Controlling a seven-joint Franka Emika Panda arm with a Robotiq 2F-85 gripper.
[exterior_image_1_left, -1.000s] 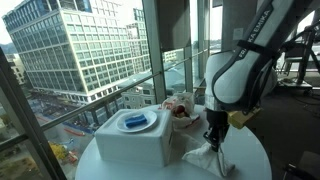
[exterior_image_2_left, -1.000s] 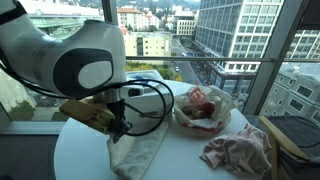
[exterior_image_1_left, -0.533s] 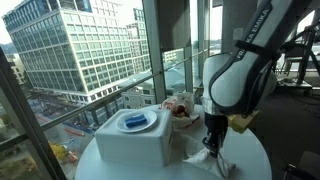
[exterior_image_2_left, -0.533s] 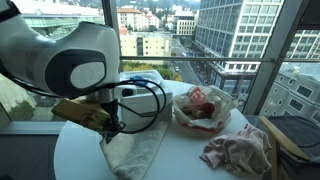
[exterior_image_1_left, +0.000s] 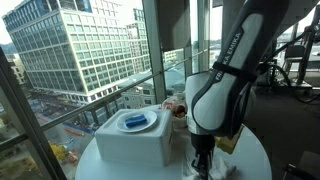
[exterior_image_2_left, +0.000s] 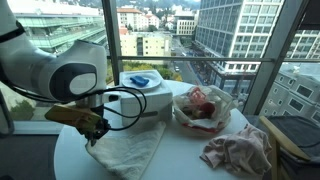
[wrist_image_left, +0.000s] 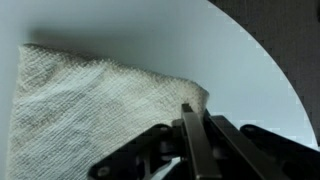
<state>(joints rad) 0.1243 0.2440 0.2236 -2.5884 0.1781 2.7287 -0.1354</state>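
The gripper (wrist_image_left: 188, 108) has its two fingers pressed together on the corner of a white towel (wrist_image_left: 90, 105), so it holds the towel by this corner. The towel is partly lifted off the round white table (exterior_image_2_left: 186, 148), near the table's edge, as an exterior view shows. A white box (exterior_image_2_left: 150, 92) stands behind it, and a crumpled cloth (exterior_image_2_left: 238, 150) lies well apart from it.

Off-white textured towel (exterior_image_2_left: 130, 150) partly lifted off white table (exterior_image_2_left: 190, 158).
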